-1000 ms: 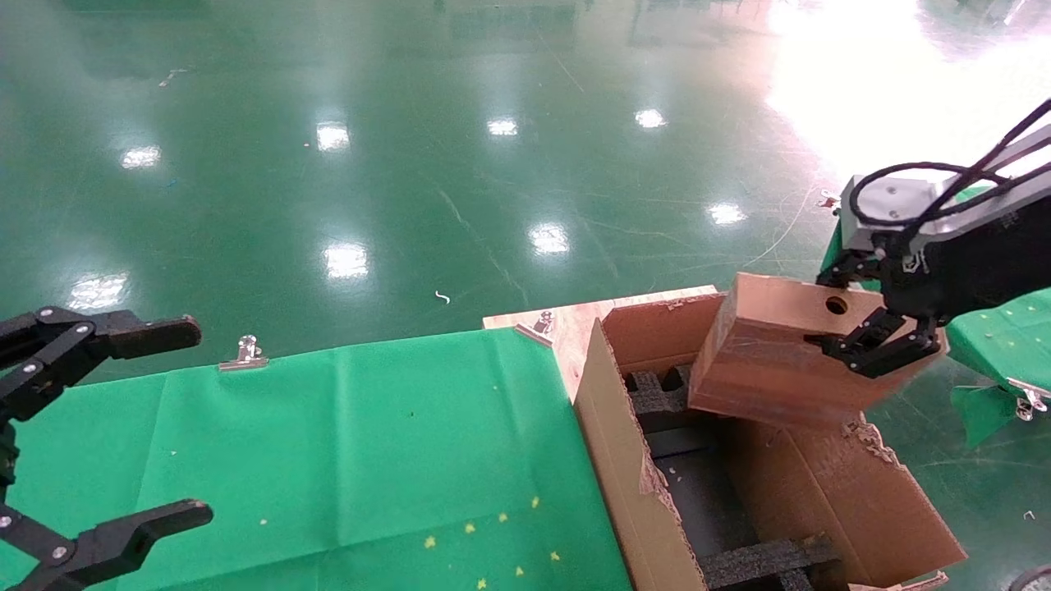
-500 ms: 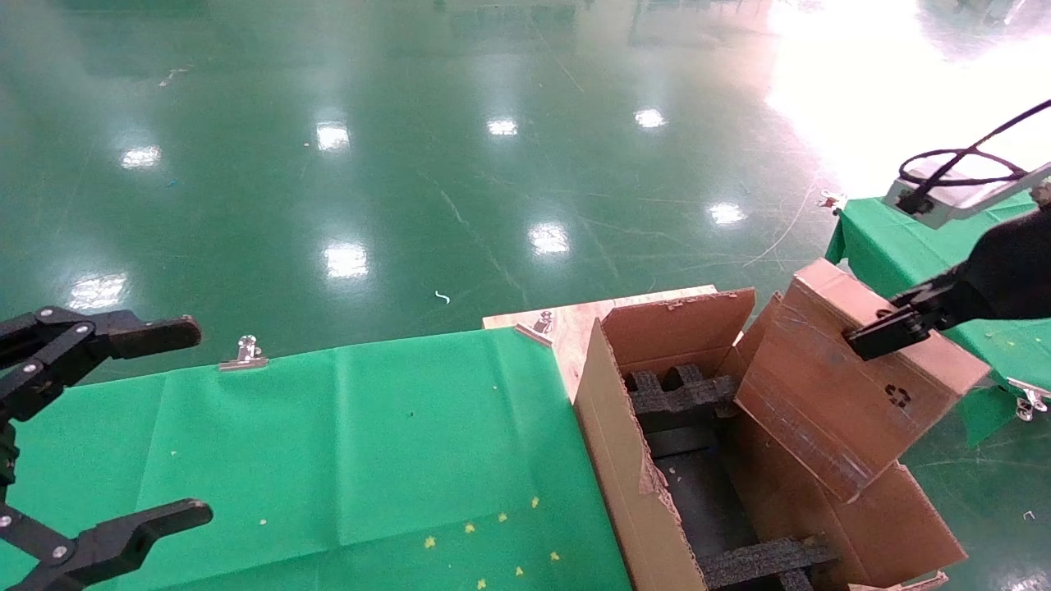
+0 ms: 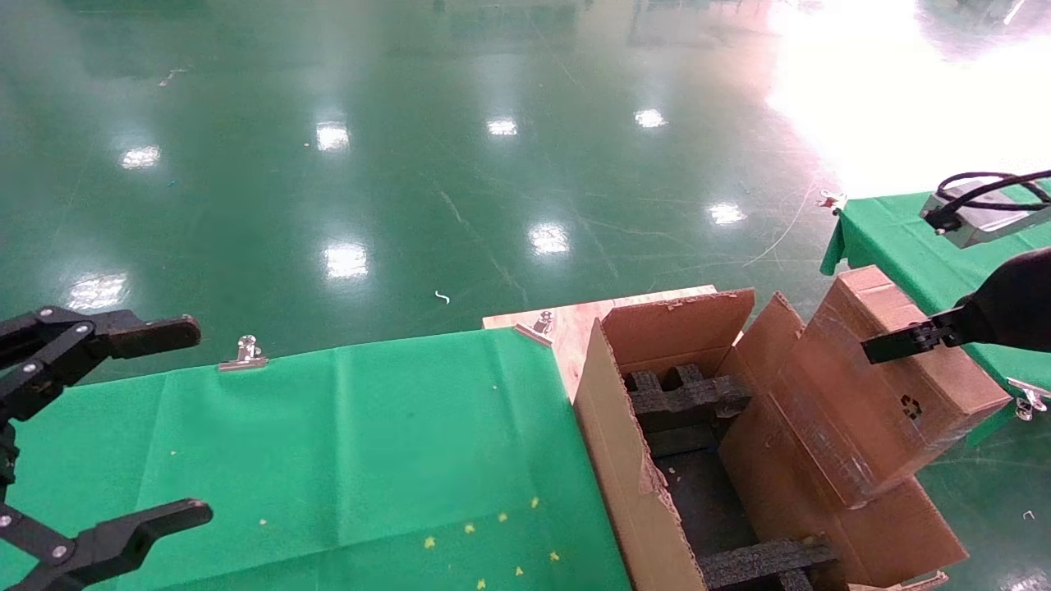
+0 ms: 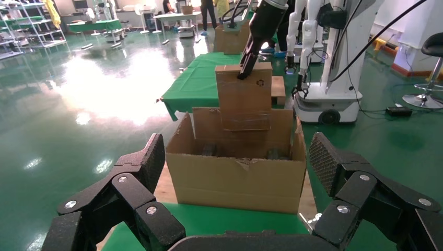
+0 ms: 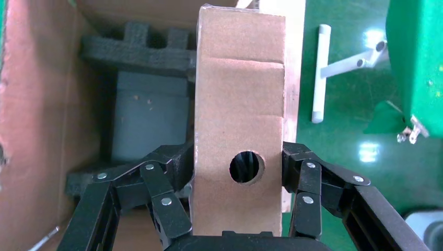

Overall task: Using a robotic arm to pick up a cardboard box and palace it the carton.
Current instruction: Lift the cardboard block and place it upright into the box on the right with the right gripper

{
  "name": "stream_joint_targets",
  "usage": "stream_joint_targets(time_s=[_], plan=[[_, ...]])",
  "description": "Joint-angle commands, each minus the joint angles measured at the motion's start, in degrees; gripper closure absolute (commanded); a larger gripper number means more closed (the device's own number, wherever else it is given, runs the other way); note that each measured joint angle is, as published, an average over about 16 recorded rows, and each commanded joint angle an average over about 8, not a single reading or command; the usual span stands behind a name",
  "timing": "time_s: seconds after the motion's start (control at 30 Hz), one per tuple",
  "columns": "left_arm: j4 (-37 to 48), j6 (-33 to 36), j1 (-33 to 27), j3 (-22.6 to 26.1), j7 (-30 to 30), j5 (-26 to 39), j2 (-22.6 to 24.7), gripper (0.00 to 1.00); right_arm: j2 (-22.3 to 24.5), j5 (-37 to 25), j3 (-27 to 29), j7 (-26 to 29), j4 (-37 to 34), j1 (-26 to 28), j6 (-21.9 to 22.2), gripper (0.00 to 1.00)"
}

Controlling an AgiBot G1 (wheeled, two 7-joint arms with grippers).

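1. My right claw (image 5: 237, 180) is clenched on the cardboard box (image 3: 883, 386), one finger pressed against each broad side, with the face that has the round hole (image 5: 246, 167) turned toward my wrist camera.
2. My right arm (image 3: 1006, 308) reaches in from the right edge of the scene, its black wrist angled down and to the left toward the box's upper end.
3. The cardboard box hangs tilted over the right side of the carton (image 3: 632, 460), its lower end dipping past the carton's right flap (image 3: 821, 492) and its upper end sticking out above it.
4. A small recycling mark (image 3: 910, 406) shows on the box's broad face.
5. Inside the carton I see black foam inserts (image 3: 686, 394) at the far end and another strip (image 3: 764, 560) at the near end.
6. The carton stands just to the right of the green-covered surface (image 3: 328, 451).
7. My left claw (image 3: 90, 435) hovers over the near left edge of that surface, fingers spread wide and holding nothing.
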Motion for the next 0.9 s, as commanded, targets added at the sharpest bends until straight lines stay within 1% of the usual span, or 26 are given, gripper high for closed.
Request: stream_joint_targets(time_s=[0.03, 0.3, 0.9], plan=[[0.00, 0.00, 0.00, 0.00, 0.00, 0.00, 0.00, 0.00, 0.41, -0.94, -0.23, 2.81, 1.14, -0.24, 0.59, 1.00], [0.00, 0.00, 0.00, 0.01, 0.01, -0.01, 0.00, 0.00, -0.43, -1.39, -1.35, 8.47, 1.45, -3.10, 3.05, 1.00], [0.00, -0.01, -0.01, 0.03, 0.01, -0.02, -0.01, 0.00, -3.42, -5.96, -4.40, 15.35, 1.42, -11.93, 13.73, 1.00]])
